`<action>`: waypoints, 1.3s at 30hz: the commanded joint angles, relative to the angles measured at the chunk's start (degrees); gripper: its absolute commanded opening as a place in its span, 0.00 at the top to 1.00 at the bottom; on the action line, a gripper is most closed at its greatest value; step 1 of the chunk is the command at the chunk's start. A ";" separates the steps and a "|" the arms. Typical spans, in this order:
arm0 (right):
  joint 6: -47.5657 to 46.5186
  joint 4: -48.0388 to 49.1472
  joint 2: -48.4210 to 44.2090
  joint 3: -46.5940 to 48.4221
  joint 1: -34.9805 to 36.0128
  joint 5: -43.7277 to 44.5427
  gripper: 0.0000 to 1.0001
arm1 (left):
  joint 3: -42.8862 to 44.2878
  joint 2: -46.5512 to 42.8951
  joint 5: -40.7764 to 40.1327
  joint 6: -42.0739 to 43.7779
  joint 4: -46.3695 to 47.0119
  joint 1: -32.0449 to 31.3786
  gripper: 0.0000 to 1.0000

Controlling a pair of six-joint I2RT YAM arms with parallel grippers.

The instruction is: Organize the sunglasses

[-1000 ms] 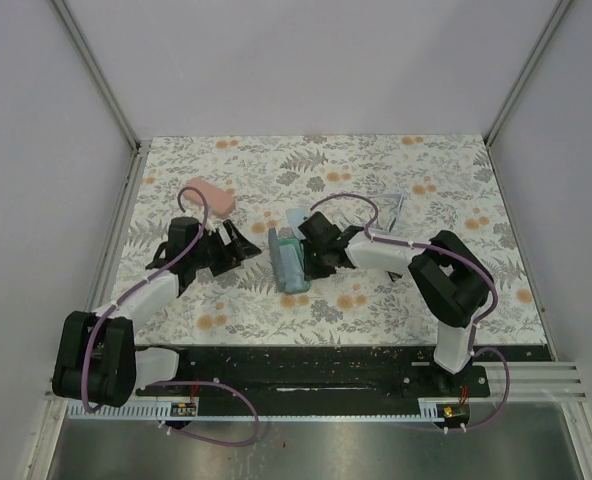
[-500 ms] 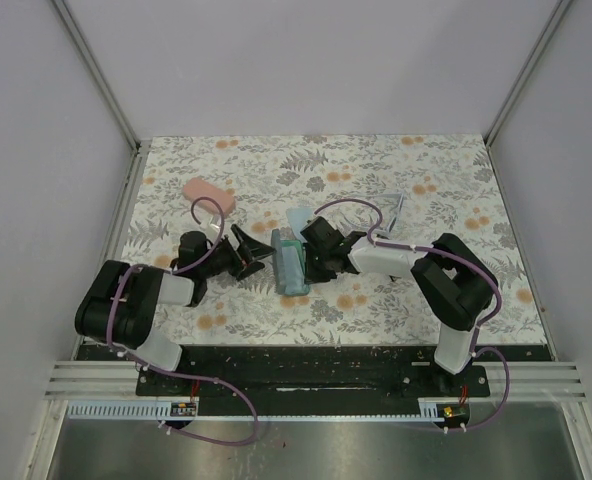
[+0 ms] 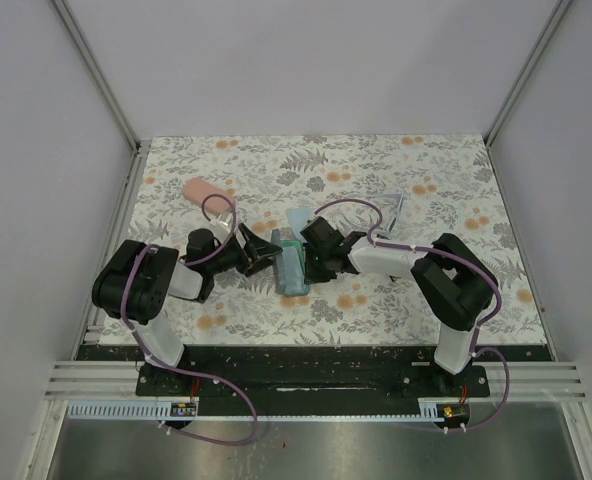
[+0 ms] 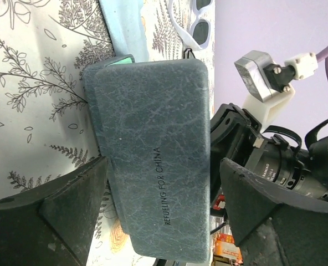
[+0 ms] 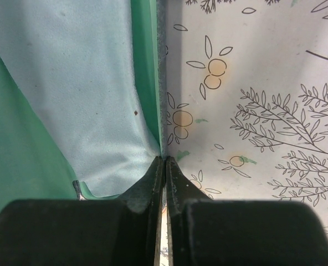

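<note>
The pale-framed sunglasses lie with a temple arm open on the patterned table, right of centre; the left wrist view shows them beyond the case. A blue-grey case lies at the middle. My left gripper is open at the case's left side. In its wrist view the case lies between the spread jaws of that gripper. My right gripper is shut on the thin edge of the case's green-lined wall. A light blue cloth lies inside the case.
A pink case lies at the back left. Another light blue cloth lies just behind the blue-grey case, also in the left wrist view. The right arm's wrist is close beside the case's far side. Walls surround the table.
My left arm has folded back and its gripper has moved right, up to the blue-grey case, so its jaws now straddle it. The right gripper has stayed shut in place.
</note>
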 commanded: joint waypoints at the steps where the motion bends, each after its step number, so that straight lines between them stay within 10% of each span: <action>1: 1.23 0.25 -1.59 1.81 0.74 -1.16 0.99 | 2.15 3.20 2.12 -0.56 7.15 -0.19 0.17; 5: 1.14 -0.10 -1.94 2.08 0.83 -1.25 0.95 | 2.59 5.05 2.82 -1.79 9.35 -0.19 0.25; 8: 0.88 -0.71 -2.90 2.08 0.83 -0.55 0.71 | 2.77 5.84 3.53 -1.97 10.58 -0.19 0.31; 22: -5.53 -12.31 -14.32 4.71 -5.22 13.78 0.23 | 2.59 4.89 5.20 0.40 7.79 -0.19 0.40; 39: -9.83 -18.99 -2.83 16.75 -27.56 22.83 0.29 | 5.40 -2.41 3.79 9.89 -12.16 -0.10 0.40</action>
